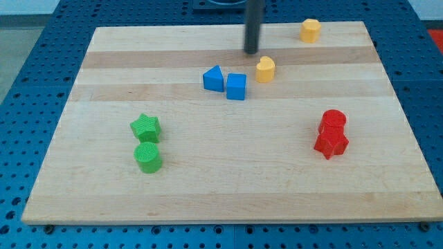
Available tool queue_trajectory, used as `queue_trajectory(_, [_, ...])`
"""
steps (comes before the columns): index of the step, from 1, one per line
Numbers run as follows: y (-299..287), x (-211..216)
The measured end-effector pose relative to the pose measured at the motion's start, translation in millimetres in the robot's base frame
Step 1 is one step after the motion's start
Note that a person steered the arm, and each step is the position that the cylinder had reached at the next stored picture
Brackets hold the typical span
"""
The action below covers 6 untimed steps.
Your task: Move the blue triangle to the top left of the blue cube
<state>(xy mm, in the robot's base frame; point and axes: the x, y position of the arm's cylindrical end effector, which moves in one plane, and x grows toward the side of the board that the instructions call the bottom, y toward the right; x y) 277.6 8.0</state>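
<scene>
The blue triangle [214, 79] lies on the wooden board [228, 173], just off the left side of the blue cube [237, 87], a little higher in the view. My tip [251, 52] ends the dark rod that comes down from the view's top. It stands above and to the right of both blue blocks, apart from them, and just up-left of a yellow block [266, 69].
Another yellow block [311, 30] sits near the board's top right. A green star [145, 127] and a green cylinder [148, 157] sit at the left. A red cylinder [333, 122] and a red star [331, 143] sit at the right.
</scene>
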Motion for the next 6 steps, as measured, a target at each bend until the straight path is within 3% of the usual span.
queue_trajectory(3, [-96.1,54.1])
queue_trajectory(5, [-102.1,137.8])
queue_trajectory(6, [-94.5,135.7])
